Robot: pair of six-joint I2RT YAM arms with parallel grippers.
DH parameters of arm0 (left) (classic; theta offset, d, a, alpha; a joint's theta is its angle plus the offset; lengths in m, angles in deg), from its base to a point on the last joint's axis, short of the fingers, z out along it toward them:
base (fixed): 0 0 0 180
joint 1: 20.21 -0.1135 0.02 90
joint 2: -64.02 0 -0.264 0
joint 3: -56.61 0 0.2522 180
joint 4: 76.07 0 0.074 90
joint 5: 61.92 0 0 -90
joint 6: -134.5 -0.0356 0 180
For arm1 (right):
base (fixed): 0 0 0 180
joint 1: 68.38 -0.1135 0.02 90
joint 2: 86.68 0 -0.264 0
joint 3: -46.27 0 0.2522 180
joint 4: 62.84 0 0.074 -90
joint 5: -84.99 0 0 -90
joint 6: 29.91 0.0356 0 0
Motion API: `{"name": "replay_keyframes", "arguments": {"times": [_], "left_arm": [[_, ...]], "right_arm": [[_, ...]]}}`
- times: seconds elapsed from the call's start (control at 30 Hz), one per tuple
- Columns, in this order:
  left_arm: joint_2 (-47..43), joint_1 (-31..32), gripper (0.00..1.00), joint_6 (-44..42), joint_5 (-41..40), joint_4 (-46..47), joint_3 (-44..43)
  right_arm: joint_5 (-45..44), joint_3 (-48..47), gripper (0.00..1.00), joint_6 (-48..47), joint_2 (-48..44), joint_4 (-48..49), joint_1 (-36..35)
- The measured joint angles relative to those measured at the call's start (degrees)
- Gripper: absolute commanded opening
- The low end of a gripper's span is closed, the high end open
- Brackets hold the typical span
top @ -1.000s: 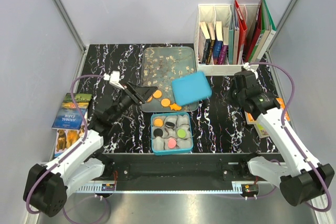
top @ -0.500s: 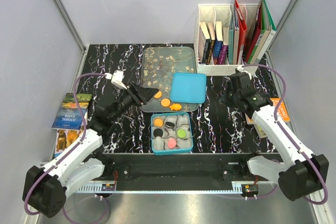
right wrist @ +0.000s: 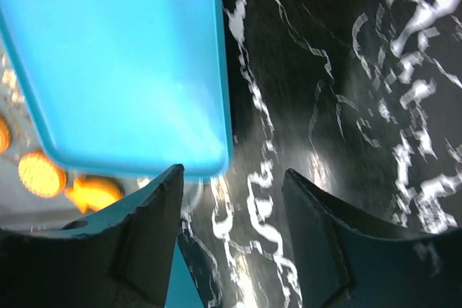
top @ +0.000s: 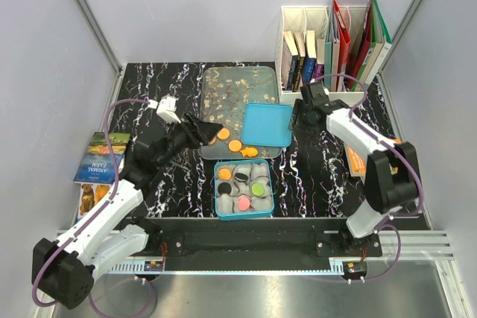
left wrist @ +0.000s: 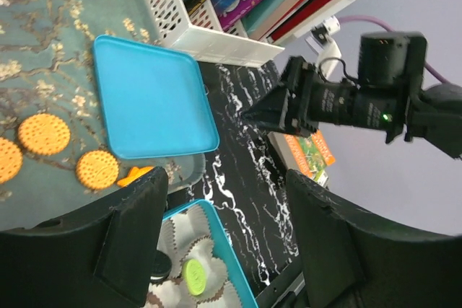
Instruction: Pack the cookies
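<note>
As packing is standing now: partly done, judging by how many cups are holding something.
Packed cookies: orange, green, pink and black ones are sitting in paper cups inside the teal box.
Loose cookies: several orange ones are lying on the patterned tray, just beyond the box.
Lid: lying flat across the tray's right edge, off the box.
Left fingers: hanging spread, gripping nothing, beside the loose cookies.
Right fingers: hovering spread and empty over the desk at the lid's edge.
Remaining: loose cookies are awaiting transfer, the lid closing.
</note>
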State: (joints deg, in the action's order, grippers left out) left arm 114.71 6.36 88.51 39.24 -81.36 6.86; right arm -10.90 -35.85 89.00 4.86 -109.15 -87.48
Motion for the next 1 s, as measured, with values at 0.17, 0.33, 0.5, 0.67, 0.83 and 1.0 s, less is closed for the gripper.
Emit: {"name": "replay_keyframes", "arguments": {"times": [0.17,0.33,0.5,0.67,0.83,1.0], "left_arm": [[-0.15,0.52,0.71,-0.76,-0.98,-2.32,0.0],[-0.5,0.92,0.71,-1.6,-1.51,-2.99,0.0],[-0.48,1.14,0.72,-2.01,-2.16,-2.99,0.0],[-0.48,1.25,0.72,-2.21,-2.47,-2.99,0.0],[-0.42,1.25,0.72,-2.19,-2.45,-2.99,0.0],[-0.28,1.25,0.72,-2.21,-2.45,-2.97,0.0]], "right_arm": [[0.02,-5.99,0.51,-0.22,9.64,2.29,0.07],[1.07,-10.43,0.49,-0.46,14.6,3.82,1.03],[2.47,-11.89,0.48,-0.44,17.2,5.86,2.95],[4.44,-10.8,0.5,-0.37,18.27,8.28,3.91],[8.59,-7.72,0.5,0.52,18.49,12.5,4.31],[11.61,-6.45,0.47,1.42,20.72,15.87,4.9]]}}
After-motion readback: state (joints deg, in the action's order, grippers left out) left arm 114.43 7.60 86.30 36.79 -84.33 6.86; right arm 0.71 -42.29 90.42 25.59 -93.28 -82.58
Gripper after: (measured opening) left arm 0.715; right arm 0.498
